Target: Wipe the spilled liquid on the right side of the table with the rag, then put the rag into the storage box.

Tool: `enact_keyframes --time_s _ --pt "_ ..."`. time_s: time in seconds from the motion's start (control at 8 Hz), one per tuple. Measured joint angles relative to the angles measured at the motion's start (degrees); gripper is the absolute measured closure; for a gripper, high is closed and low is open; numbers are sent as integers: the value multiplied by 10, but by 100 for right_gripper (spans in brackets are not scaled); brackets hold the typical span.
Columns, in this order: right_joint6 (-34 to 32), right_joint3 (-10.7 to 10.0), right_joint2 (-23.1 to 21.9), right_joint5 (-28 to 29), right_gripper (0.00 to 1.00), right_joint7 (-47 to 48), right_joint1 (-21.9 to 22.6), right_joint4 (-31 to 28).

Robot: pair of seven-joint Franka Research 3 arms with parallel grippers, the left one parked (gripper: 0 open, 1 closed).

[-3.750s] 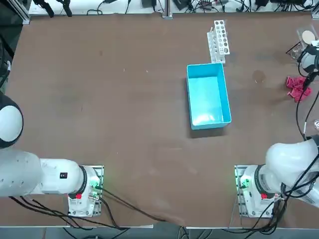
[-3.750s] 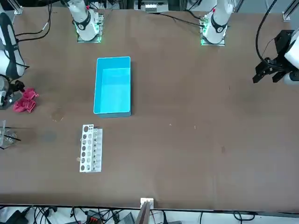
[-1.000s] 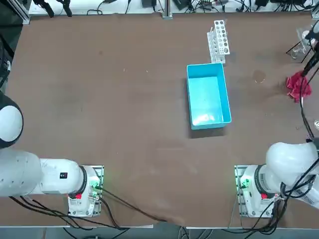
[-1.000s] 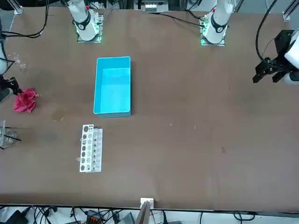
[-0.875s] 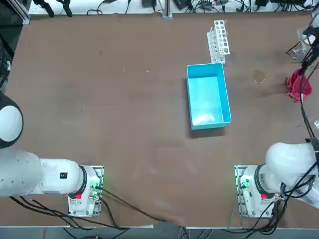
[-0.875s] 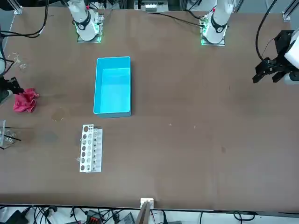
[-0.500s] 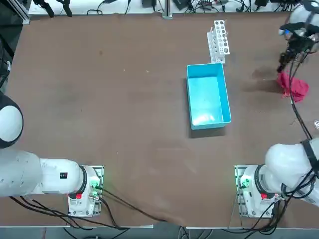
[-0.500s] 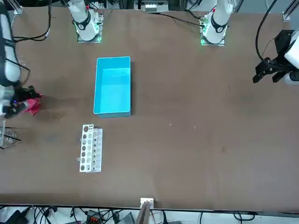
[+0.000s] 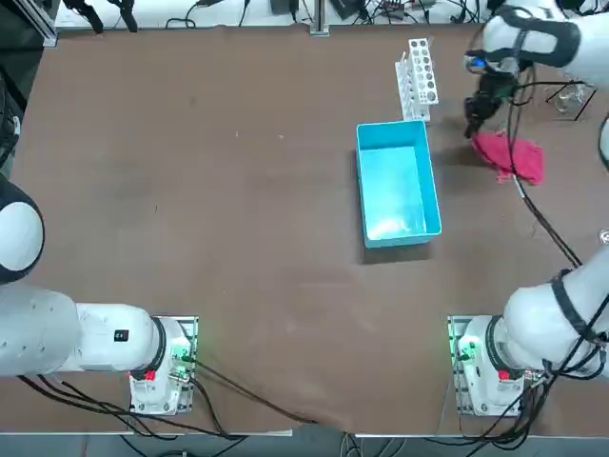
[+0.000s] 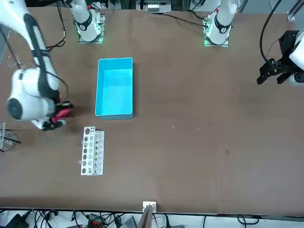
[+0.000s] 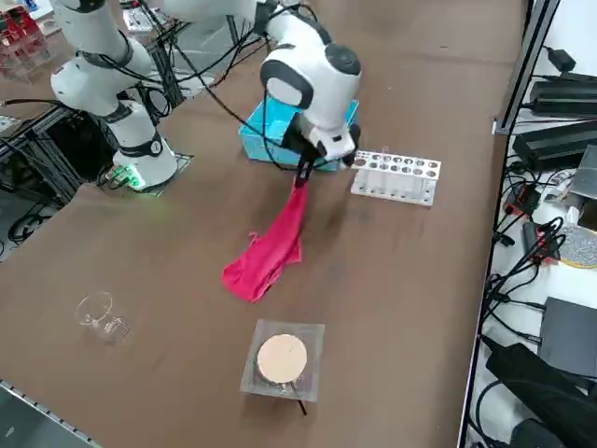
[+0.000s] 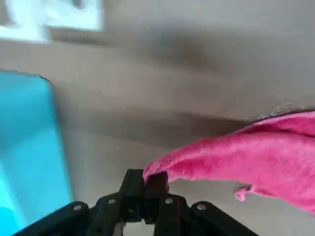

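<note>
The right arm's base (image 9: 490,367) sits at the near edge of the brown tabletop (image 9: 238,238), with a wide bare stretch of tabletop between it and the blue bin (image 9: 398,183), which stands open and holds nothing visible. Beyond the bin's far right corner, the right gripper (image 9: 473,124) hangs low over the tabletop, its fingers (image 12: 157,184) pinched together on one corner of the pink rag (image 9: 510,154). The rag trails away from the gripper toward the right edge, its free end spread on the tabletop in the right side view (image 11: 266,257). The gripper stands to the right of the bin and the white test-tube rack (image 9: 419,78), close to both, with only a narrow lane between. The spill cannot be made out; the rag and the arm cover that part of the tabletop. Toward the far right corner, a small clear dish with a tan disc (image 11: 283,359) and, midway along the right edge, a glass cup lying on its side (image 11: 101,313) rest well apart from the rag. Cables run along the far edge (image 9: 381,11).
</note>
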Motion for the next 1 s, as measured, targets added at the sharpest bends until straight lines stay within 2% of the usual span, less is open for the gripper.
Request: enact_keyframes --time_s 0.25,0.5,0.88,1.0 --pt "4 0 1 42 99 39 36 15" --pt "-4 -1 1 58 99 49 45 45" --pt "-118 -12 1 61 99 41 28 111" --pt "-140 -15 3 52 99 17 13 113"
